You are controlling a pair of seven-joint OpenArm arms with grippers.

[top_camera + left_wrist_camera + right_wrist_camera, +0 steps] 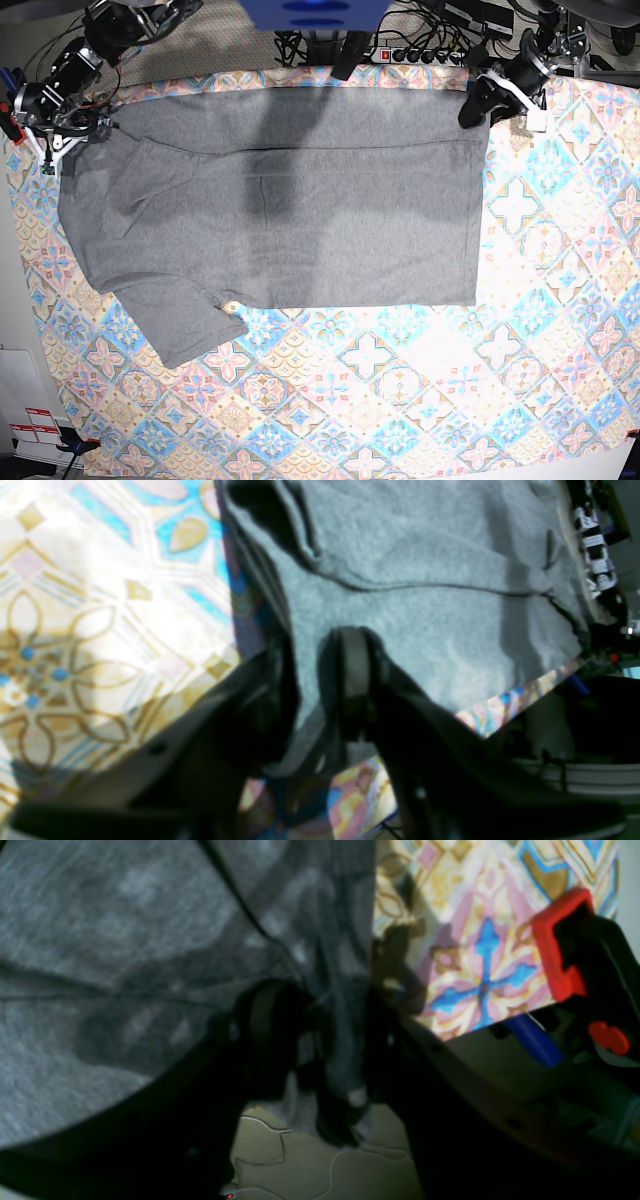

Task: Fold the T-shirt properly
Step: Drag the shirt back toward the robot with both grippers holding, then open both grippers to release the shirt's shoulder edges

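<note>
A pastel patterned tablecloth (420, 400) is covering the table, and one grey T-shirt (300, 210) is lying across its far half, long axis running 9 to 3 o'clock. We are keeping the right gripper (320, 1040) at its 9 o'clock corner and the left gripper (320, 680) at 3 o'clock. Cloth is sitting between both pairs of fingers, parted; whether either one is gripping, we cannot tell.

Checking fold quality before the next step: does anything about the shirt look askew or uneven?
Yes. The heather-grey cotton T-shirt has been folded only along its far edge. One short sleeve juts toward the near side past the straight lower edge, over the pastel patterned tablecloth. The other edges lie fairly square.
</note>
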